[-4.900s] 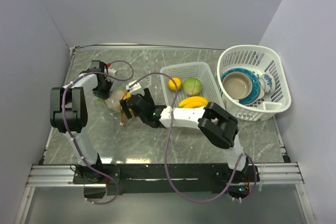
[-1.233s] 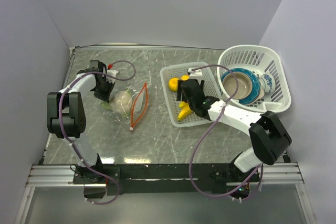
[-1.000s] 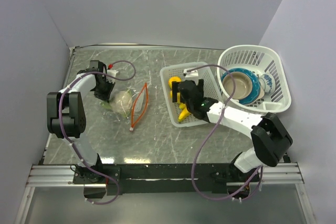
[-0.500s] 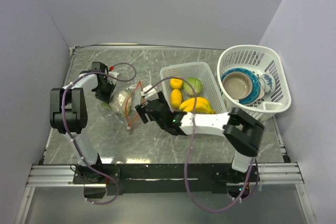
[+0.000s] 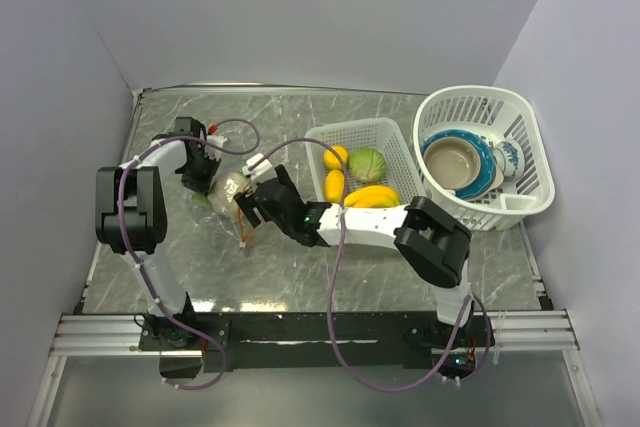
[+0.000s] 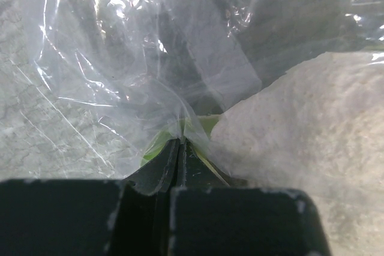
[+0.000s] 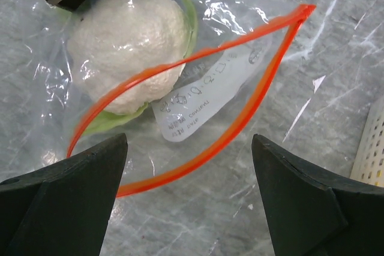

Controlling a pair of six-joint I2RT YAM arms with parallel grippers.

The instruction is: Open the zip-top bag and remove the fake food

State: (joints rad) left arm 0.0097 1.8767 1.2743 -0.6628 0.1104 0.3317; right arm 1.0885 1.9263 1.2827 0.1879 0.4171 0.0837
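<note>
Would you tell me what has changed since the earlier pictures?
The right hand swung from the white basket back left to the zip-top bag, open above its mouth, having left a yellow oval fruit in the basket. The left hand stays shut on the bag; the cauliflower remains inside.

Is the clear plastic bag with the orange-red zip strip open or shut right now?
Open: on the clear plastic bag, the orange-red zip strip gapes in a wide loop, white cauliflower inside.
</note>
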